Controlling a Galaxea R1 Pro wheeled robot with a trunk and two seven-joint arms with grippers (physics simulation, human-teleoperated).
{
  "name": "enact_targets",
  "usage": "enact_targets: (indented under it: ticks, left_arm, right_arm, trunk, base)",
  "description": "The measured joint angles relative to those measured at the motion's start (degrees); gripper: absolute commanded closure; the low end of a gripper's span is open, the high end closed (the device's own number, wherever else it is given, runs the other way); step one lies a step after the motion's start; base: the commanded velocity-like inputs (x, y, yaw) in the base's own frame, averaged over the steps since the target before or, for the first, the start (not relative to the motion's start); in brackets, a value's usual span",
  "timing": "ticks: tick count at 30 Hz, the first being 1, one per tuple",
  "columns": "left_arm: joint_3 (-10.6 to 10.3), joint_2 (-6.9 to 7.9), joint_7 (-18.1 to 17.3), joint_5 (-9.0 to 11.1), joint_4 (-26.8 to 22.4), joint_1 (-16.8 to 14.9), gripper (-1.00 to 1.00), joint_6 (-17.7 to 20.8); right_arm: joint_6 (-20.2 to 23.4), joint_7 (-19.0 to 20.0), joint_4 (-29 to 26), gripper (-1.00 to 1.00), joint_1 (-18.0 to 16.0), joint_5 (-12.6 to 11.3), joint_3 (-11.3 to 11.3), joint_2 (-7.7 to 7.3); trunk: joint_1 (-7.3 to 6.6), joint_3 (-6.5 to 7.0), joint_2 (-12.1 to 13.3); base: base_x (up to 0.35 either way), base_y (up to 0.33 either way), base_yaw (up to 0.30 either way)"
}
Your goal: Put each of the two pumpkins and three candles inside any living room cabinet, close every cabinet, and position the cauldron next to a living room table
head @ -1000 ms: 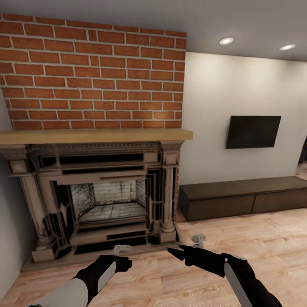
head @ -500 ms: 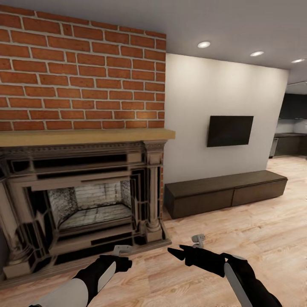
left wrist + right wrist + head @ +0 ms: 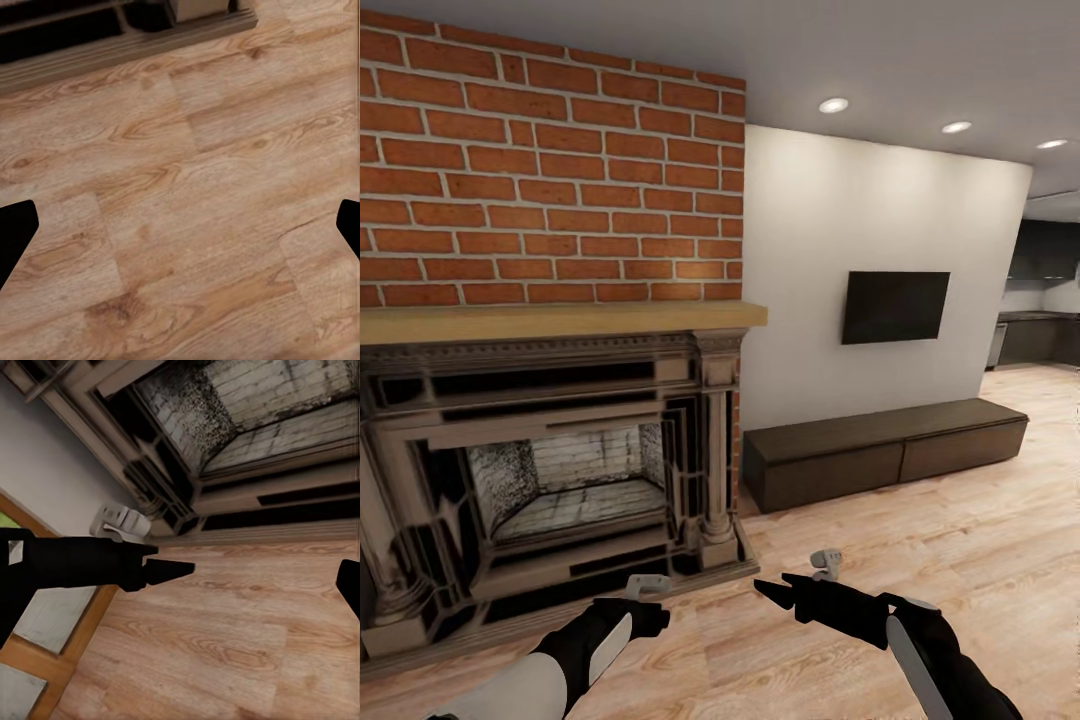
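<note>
Both arms extend forward at low height in the head view, forearms angled inward. The left gripper (image 3: 648,604) points forward and down; its fingertips sit wide apart in the left wrist view. The right gripper (image 3: 778,590) points left, fingers spread.

Red-orange bricks with pale mortar lines cover the chimney wall (image 3: 550,170) above a light tan wooden mantel (image 3: 560,322). The ornate fireplace (image 3: 550,460) below is grey-beige with black recessed panels and a mottled grey-white brick firebox. A long low cabinet (image 3: 885,455) in dark brown stands against an off-white wall, under a black screen (image 3: 895,307). The floor (image 3: 960,540) is honey-toned wood plank with darker grain and knots. Both arms end in black pincers: left pincer (image 3: 645,588), right pincer (image 3: 805,580).
</note>
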Motion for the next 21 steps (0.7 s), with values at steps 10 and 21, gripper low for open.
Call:
enact_targets:
  ticks: [10, 21]
  left_arm:
    - [0.0, 0.00, 0.0, 0.0, 0.0, 0.0, -1.00, 0.0]
    - [0.0, 0.00, 0.3, 0.0, 0.0, 0.0, -1.00, 0.0]
  right_arm:
    - [0.0, 0.1, 0.0, -1.00, 0.0, 0.1, -0.1, 0.00]
    - [0.0, 0.1, 0.0, -1.00, 0.0, 0.1, -0.1, 0.00]
  trunk:
    - [0.00, 0.00, 0.0]
    - [-0.03, 0.00, 0.0]
  base:
    - [0.001, 0.000, -0.270]
    - [0.219, 0.000, -0.293]
